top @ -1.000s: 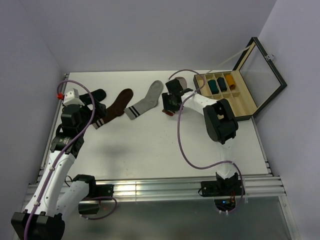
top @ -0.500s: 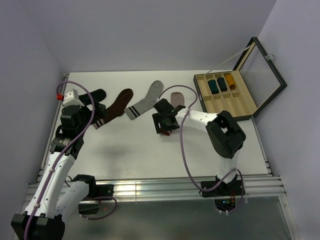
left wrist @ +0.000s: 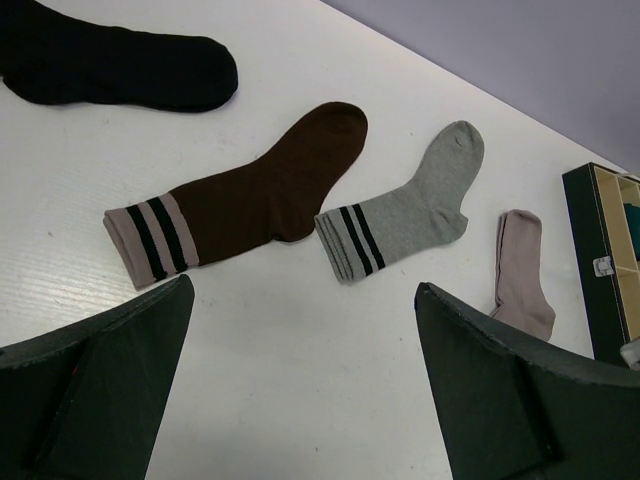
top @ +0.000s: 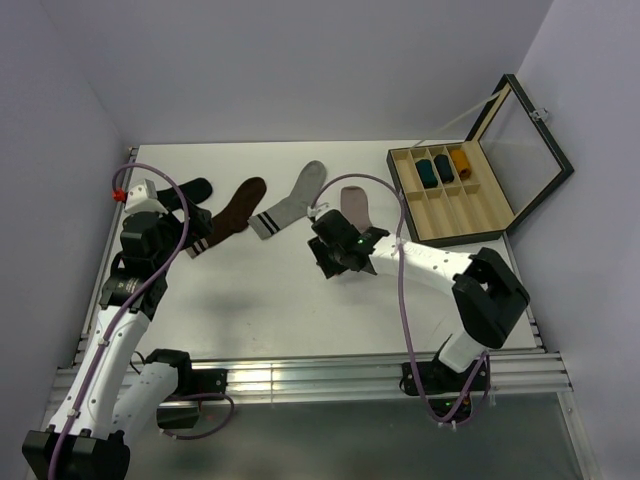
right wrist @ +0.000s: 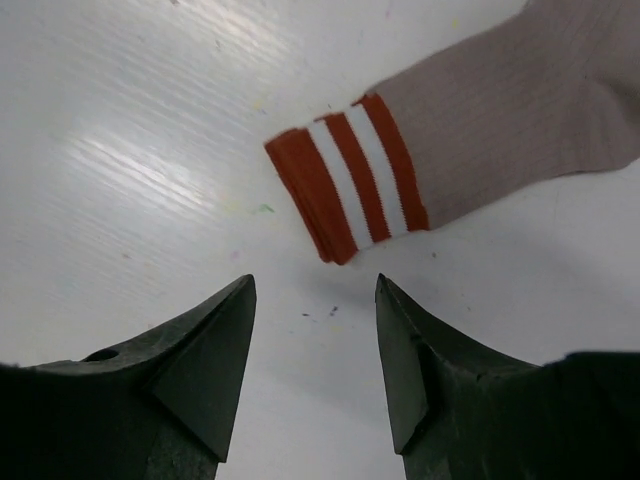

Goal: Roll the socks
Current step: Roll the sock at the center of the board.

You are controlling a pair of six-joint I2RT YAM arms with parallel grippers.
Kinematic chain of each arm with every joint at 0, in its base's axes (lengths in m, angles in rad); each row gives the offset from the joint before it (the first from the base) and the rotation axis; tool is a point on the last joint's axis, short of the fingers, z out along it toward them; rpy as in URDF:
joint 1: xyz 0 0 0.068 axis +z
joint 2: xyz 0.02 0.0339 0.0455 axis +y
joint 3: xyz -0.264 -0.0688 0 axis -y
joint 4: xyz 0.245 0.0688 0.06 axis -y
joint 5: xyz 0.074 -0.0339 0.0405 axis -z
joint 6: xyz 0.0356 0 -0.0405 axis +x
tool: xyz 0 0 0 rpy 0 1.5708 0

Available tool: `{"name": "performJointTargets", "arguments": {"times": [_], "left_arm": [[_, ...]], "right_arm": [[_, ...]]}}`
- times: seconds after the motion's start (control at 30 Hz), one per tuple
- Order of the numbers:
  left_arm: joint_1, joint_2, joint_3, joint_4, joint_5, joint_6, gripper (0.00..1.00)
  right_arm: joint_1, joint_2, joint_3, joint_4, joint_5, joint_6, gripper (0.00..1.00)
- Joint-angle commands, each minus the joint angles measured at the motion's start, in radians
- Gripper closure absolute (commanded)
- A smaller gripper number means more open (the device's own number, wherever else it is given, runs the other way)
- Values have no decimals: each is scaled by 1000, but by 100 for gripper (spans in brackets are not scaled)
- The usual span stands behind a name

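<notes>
The right gripper (right wrist: 315,288) has drawn back from the pink sock (right wrist: 480,130), jaws parted and empty just short of its striped cuff, leaving it flat near the grey sock (top: 290,205), both yet unrolled, while the left gripper (left wrist: 303,288) hangs wide open, empty.

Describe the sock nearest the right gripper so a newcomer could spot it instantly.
Find the open wooden box at far right. Just left of it lies the dusty pink sock, by the right gripper. Only its cuff is red with white stripes.
</notes>
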Motion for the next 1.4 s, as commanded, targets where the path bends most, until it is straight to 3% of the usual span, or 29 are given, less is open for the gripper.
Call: {"name": "performJointTargets", "arguments": {"times": [0.0,0.47,1.37], "left_arm": [[-2,-10,-2,39,16,-11,0],[-4,-10,1,27,-4,-15,1],[-5,-10,1,27,-4,-15,0]], "right_arm": [[1,27,-20,50,52,-120,42],[2,165,18,118,37,-192,52],[110,226,-2,89,166,-177,58]]}}
